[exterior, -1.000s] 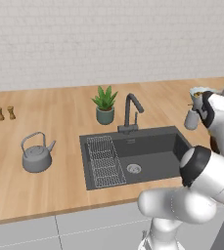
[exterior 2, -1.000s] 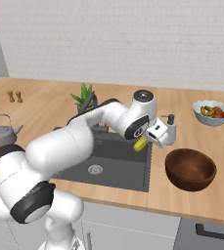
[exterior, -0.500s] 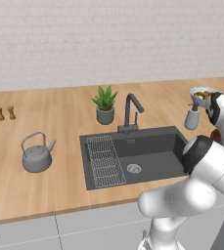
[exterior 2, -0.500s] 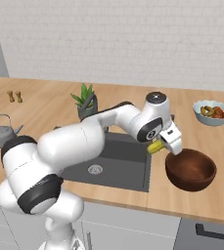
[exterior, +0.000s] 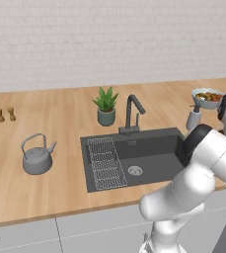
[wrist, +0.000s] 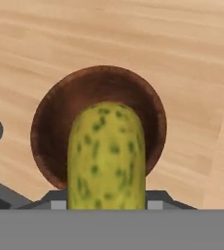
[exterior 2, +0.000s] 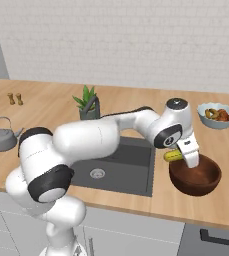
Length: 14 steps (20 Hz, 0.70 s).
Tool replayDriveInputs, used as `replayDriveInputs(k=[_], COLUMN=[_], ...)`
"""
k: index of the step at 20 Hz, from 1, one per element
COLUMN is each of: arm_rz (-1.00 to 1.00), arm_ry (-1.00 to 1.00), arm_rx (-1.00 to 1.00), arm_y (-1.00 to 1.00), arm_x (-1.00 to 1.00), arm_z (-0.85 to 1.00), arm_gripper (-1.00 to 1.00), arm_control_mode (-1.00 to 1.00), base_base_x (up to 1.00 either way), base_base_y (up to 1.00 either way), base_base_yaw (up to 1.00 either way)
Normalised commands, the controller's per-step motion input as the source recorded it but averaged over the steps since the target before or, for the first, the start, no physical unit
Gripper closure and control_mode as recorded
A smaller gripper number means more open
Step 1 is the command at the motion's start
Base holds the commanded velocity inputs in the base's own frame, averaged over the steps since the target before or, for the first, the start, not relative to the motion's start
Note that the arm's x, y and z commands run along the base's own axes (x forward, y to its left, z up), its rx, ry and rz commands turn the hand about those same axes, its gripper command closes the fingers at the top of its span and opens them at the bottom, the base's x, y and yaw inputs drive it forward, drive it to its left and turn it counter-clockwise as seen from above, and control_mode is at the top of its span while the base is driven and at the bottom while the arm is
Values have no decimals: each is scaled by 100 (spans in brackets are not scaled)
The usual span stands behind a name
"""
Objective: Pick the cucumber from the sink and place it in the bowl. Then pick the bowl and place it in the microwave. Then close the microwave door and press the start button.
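Observation:
My gripper point(exterior 2: 182, 156) is shut on the cucumber point(exterior 2: 173, 155), a short yellow-green piece with dark spots. It hangs just above the left rim of the reddish-brown bowl point(exterior 2: 196, 176), which stands on the counter to the right of the sink point(exterior 2: 117, 169). In the hand view the cucumber point(wrist: 106, 156) reaches out over the bowl point(wrist: 50, 122), whose inside holds nothing. The dark sink point(exterior: 151, 157) has nothing lying in its basin beside the wire rack point(exterior: 104, 162). The microwave is out of view.
A pale bowl of mixed food point(exterior 2: 217, 115) stands behind the wooden bowl, with a small grey soap dispenser point(exterior: 193, 117) near it. Faucet point(exterior: 131, 113) and potted plant point(exterior: 106, 106) rise behind the sink. A kettle point(exterior: 35, 155) sits far left.
The arm has swung right, carrying the cucumber from over the sink's right edge to just above the brown bowl. The jaws have kept their grip.

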Motion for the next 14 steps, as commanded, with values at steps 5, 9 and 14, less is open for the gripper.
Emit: replayDriveInputs(k=[5,9,14], arm_rz=[-21,-18,-13], arm_ry=[0,0,9], arm_rx=[9,6,1], arm_y=[-24,-12,-3], arm_x=[0,1,12], arm_z=[-37,-39,-16], arm_gripper=[100,100,100], arm_control_mode=[-100,-100,-100], base_base_x=[0,0,0], base_base_y=[0,0,0], base_base_yaw=[0,0,0])
